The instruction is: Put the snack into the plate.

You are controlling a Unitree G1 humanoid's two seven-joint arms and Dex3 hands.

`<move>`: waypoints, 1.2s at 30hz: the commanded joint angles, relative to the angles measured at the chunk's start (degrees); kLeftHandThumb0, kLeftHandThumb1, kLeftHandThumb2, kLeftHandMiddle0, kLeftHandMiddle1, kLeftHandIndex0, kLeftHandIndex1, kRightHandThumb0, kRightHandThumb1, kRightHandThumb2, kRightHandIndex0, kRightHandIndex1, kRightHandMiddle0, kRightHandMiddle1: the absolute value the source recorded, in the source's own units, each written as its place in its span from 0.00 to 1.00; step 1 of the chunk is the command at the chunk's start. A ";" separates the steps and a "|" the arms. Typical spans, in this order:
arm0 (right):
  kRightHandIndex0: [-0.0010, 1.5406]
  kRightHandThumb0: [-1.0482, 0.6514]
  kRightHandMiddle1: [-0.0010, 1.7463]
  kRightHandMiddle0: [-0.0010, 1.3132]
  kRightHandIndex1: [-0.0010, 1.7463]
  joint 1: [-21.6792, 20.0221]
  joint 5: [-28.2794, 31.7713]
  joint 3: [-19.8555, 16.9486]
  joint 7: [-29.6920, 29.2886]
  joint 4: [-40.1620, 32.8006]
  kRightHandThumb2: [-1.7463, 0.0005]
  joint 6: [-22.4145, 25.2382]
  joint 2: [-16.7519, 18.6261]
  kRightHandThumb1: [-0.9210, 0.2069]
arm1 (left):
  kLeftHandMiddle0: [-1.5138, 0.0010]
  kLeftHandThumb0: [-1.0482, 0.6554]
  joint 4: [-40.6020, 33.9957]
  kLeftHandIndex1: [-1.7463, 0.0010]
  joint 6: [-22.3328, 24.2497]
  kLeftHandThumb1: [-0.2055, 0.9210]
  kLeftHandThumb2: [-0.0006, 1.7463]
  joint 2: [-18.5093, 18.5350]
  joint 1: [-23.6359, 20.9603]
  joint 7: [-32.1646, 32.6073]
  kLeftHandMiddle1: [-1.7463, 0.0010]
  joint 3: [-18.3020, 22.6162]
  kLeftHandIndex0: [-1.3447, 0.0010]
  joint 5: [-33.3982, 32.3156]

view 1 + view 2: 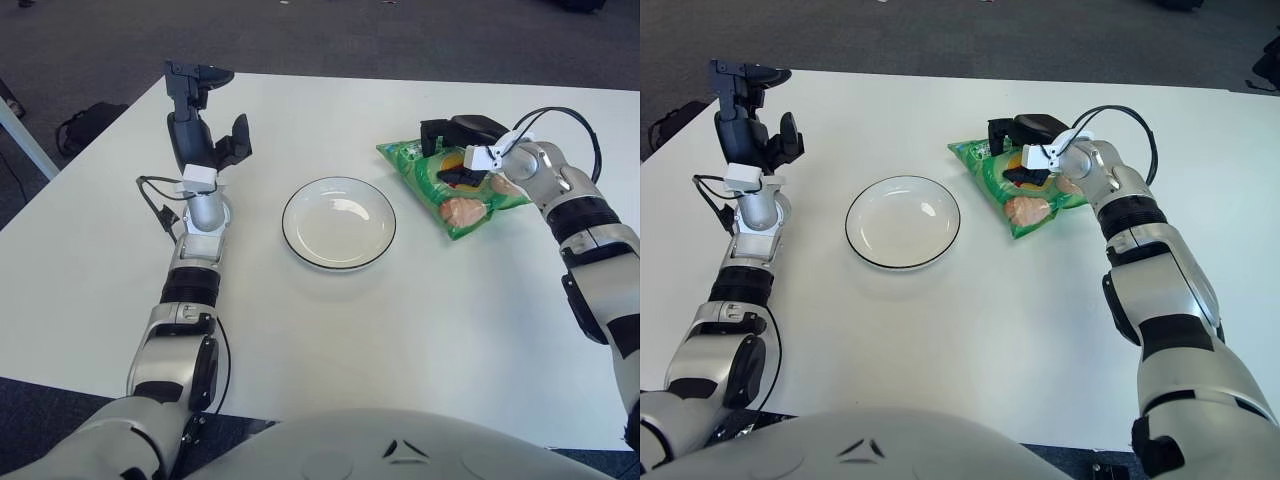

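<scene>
1. Nearest the camera: the robot's pale grey rounded torso shell (400,450), low in both views, at the near edge of the white rectangular table (420,340).
2. Left hand (205,120): black three-finger hand raised upright over the table's left part, well left of the plate. Fingers spread and relaxed, nothing between them. A thin black cable (155,200) loops beside its silver wrist.
3. Round white ceramic plate with a thin dark rim (338,222): flat on the table near the middle, between the two hands. Nothing lies in it.
4. Green crinkly plastic snack bag with orange print (1015,195): lying flat on the table just right of the plate, apart from its rim.
5. Right hand (1025,150): black fingers lie across the top of the snack bag, touching it. Whether they are closed on it or only resting there, I cannot tell.
6. Beyond the table: dark grey carpeted floor (400,40).
</scene>
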 commanded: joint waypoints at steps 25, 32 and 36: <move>0.51 0.62 1.00 0.43 0.95 2.71 0.94 -4.13 -5.02 -7.54 0.11 -2.57 -3.36 0.73 | 0.74 0.39 3.60 0.00 -7.59 0.77 0.51 -1.45 -1.54 -2.82 0.35 0.90 0.74 -0.01; 0.52 0.62 1.00 0.44 0.96 4.09 3.88 -6.01 -1.19 -9.65 0.09 -4.43 -4.10 0.76 | 0.76 0.40 4.55 0.00 -8.41 0.93 0.36 -0.84 -2.11 1.92 0.32 1.69 0.82 6.11; 0.52 0.62 1.00 0.44 0.97 4.46 2.57 -6.25 -2.15 -10.43 0.09 -4.96 -4.48 0.76 | 0.77 0.41 4.16 0.00 -7.64 0.98 0.31 -0.94 -1.95 2.64 0.31 1.45 0.84 7.09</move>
